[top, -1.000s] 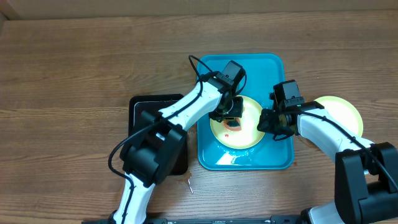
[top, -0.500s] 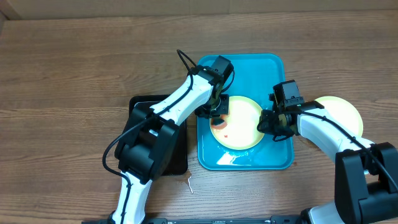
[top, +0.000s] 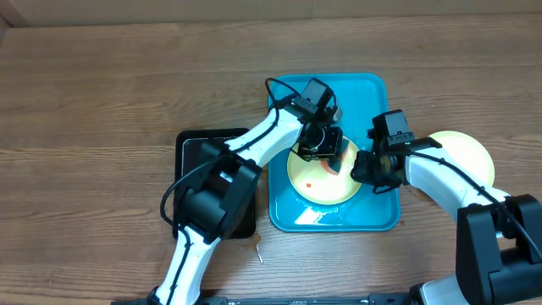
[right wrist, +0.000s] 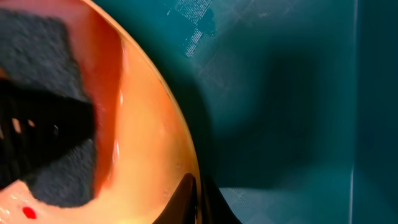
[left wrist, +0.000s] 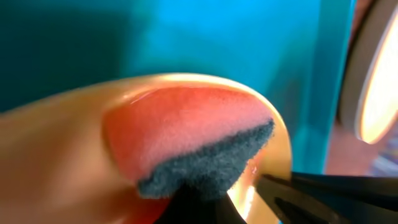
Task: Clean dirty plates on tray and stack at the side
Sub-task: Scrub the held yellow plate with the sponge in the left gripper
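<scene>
- The job looks about midway. One pale yellow-green plate (top: 464, 146) already sits off the tray on the wooden table (top: 102, 102) at the right. The right arm covers part of it, so I can't tell whether another plate lies under it.
- A smeared plate (top: 326, 191) lies in the middle of the turquoise tray (top: 373, 93), and it's the one being worked on now.
- The left gripper (top: 324, 152) is clamped tight on a sponge (left wrist: 193, 146), orange with a dark grey scouring face. It presses the sponge onto the upper part of the smeared plate.
- The right gripper (top: 366, 167) is pinched closed on that plate's right rim, which I'd guess steadies it for the scrubbing.
- The smeared plate is glossy, round and shallow. A small red spot (top: 311, 185) shows left of centre, so to my eye it isn't clean yet.
- I judge what's left is to finish the wipe, then carry this plate over to the one at the side.
- A black tray (top: 199, 148) sits just left of the turquoise one, mostly under the left arm.
</scene>
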`<state>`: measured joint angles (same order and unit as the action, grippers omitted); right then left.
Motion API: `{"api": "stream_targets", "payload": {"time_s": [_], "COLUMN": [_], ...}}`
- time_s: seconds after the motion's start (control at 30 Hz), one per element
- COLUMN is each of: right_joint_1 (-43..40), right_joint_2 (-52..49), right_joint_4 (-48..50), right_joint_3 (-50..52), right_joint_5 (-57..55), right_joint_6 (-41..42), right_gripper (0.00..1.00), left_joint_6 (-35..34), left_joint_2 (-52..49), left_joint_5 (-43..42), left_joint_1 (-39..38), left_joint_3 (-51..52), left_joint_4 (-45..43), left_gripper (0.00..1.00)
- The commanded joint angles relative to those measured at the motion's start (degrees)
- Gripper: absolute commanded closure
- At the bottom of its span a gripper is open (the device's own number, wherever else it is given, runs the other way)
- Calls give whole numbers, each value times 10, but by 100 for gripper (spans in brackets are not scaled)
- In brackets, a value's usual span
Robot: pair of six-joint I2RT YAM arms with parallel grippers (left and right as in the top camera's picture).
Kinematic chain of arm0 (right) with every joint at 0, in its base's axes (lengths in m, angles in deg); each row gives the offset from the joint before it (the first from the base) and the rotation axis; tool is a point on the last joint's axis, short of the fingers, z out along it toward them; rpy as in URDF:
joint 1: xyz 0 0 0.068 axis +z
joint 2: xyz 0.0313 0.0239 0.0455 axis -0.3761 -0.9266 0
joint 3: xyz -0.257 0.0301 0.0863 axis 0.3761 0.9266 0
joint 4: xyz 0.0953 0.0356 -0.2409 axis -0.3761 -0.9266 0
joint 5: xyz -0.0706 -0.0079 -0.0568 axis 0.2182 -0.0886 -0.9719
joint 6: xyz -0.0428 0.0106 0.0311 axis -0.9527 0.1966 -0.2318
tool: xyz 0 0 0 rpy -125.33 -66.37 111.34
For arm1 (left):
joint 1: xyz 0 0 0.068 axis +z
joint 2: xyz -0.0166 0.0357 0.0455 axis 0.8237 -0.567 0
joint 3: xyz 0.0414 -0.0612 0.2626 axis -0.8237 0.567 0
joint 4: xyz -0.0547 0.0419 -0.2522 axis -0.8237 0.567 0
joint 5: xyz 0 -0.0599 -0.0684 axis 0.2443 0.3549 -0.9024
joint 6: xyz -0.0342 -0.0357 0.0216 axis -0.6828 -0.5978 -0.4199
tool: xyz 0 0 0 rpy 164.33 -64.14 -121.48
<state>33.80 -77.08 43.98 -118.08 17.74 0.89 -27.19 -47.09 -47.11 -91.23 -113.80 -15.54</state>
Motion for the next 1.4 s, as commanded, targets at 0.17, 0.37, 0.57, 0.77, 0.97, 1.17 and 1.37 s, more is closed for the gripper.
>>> {"api": "stream_targets", "payload": {"time_s": [0.17, 0.37, 0.57, 0.77, 0.97, 1.17, 1.37], "right_joint_1": [2, 2, 2, 2, 2, 2, 2], "right_joint_2": [-7, -7, -7, -7, -7, -7, -7], "right_joint_4": [-6, -6, -6, -5, -1, -2, -2], "right_joint_3": [12, 12, 12, 12, 12, 12, 12], "right_joint_5": [-20, -20, -20, -20, -20, -20, -20], "right_joint_6": [-3, -3, -3, -3, -2, -3, -3], "right_gripper": [96, 96, 96, 96, 96, 96, 96], "left_joint_6": [5, -13, -60, -61, -22, 0, 36], "left_joint_2": [-29, -8, 43, 106, 94, 51, 40], "left_joint_5": [-76, 31, 219, 359, 374, 212, 58], "left_joint_1": [-16, -1, 24, 24, 3, -25, -47], "left_joint_3": [10, 9, 8, 8, 9, 9, 9], "left_joint_4": [74, 193, 254, 247, 197, 171, 95], "left_gripper": [96, 96, 96, 96, 96, 96, 96]}}
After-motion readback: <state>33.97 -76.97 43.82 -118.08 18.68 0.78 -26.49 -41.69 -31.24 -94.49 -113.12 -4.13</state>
